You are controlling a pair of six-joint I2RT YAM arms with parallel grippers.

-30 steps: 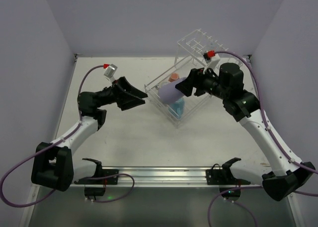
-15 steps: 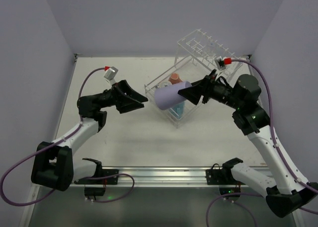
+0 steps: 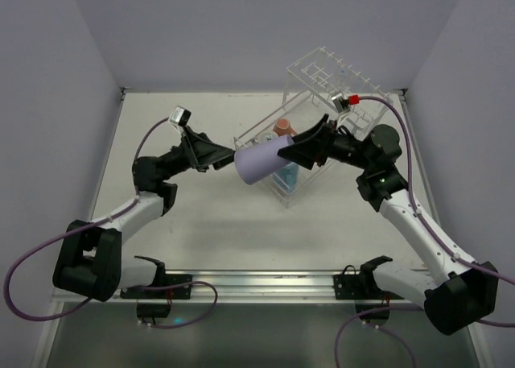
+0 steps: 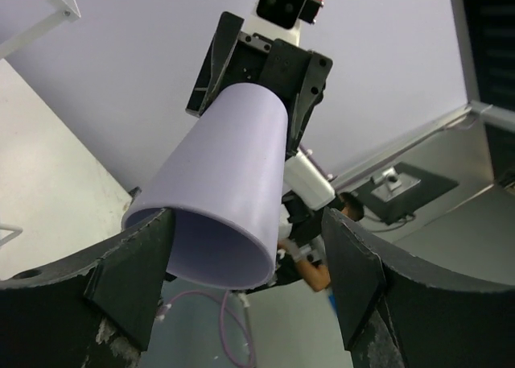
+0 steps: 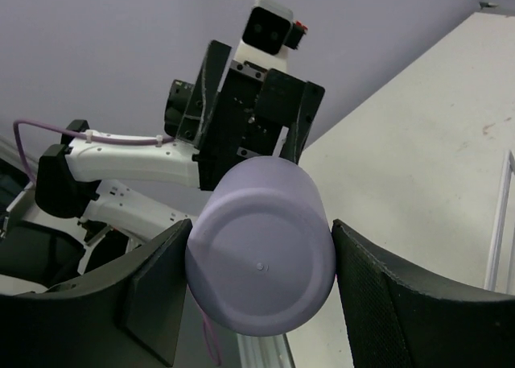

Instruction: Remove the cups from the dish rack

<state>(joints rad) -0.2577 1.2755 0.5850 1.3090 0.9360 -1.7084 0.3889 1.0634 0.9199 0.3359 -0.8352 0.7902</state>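
The lavender-purple cup (image 3: 261, 160) is held in the air above the counter (image 3: 201, 215), just off the near-left corner of the dish rack (image 3: 322, 74). It is tipped on its side, with the base turned toward the right arm and the open mouth toward the left arm. The right fingers (image 5: 157, 303) are clamped on the cup at its base end, one on each side of the lavender wall. From the right wrist, the flat round bottom of the cup is seen pressed between them.

The left fingers (image 4: 129, 279) are spread wide apart. From the left wrist, the cup's rim is seen lying between them, close against one finger, with a clear gap to the other. Whether the near finger actually touches the rim cannot be told.

Compared with half a second ago, the cup has been carried further left and away from the rack. A gap was then visible between the cup's mouth and the left fingers; it has now been closed, and the rim is inside their span. A second ago the cup was still over the basket tray. The left arm has been brought in slightly toward the middle of the counter.

A salmon-pink cup (image 3: 283, 127) and a light blue cup (image 3: 288, 175) are seen standing in the rack's low tray, behind and beneath the held cup.
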